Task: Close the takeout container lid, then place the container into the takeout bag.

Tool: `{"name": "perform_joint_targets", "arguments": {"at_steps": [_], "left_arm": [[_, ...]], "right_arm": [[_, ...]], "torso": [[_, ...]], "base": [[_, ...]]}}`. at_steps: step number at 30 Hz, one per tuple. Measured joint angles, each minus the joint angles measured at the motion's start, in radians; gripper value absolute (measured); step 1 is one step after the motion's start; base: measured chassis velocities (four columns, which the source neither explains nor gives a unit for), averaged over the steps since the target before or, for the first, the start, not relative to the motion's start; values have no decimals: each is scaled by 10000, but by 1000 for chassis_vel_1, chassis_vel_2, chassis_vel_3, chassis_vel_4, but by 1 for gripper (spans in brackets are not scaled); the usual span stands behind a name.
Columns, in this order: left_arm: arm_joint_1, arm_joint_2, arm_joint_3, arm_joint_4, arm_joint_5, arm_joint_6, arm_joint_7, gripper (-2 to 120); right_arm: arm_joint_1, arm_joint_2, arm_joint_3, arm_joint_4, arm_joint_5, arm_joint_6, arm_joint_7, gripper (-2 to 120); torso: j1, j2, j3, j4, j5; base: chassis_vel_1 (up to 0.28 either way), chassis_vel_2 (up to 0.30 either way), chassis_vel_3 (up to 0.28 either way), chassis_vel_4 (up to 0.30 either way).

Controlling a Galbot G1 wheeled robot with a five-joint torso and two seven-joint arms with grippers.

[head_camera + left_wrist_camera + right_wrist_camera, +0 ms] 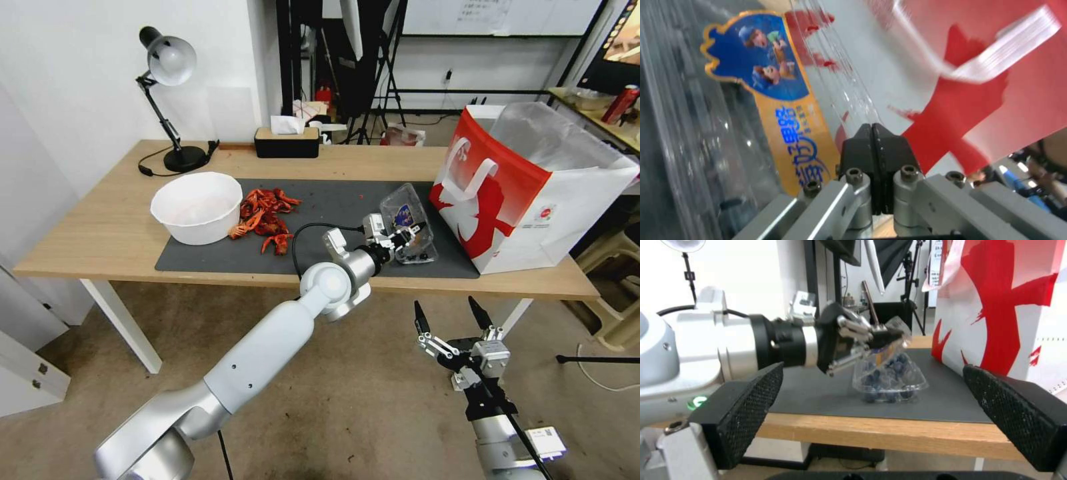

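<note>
One left claw (405, 238) clamps the takeout container lid (405, 212) beside the takeout bag (527, 193) on the desk (100, 233); the right claw (450, 315) hangs spread in front of the desk

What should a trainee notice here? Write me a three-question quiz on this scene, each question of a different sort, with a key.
1. True or false: the blueberry container already sits inside the takeout bag.
2. Fill in: the right claw, hanging in front of the table and above the height of its top, has its jaws ___.
3. Which claw is at the container's half-raised lid?
A. the left claw
B. the right claw
C. neither

Key: 1 false, it stands on the dark mat beside the bag; 2 open; 3 A.
</note>
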Motion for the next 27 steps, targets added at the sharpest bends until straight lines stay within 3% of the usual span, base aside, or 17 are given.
{"name": "perform_joint_targets", "arguments": {"at_steps": [13,19,27], "left_arm": [[-132,72,312,13,980,238,-1516,0],[-212,152,447,-103,1377,456,-2049,0],[-295,188,463,-118,1365,461,-2206,0]], "right_arm": [[90,-194,76,360,869,-452,-35,100],[580,-670,474,808,3216,-1542,89,100],[1280,-1089,759,814,4912,-2289,410,100]], "torso": [[0,0,0,1,-1],[0,1,-1,0,-3],[0,1,0,-1,-1]], "base": [[0,0,0,0],[0,0,0,0],[0,0,0,0]]}}
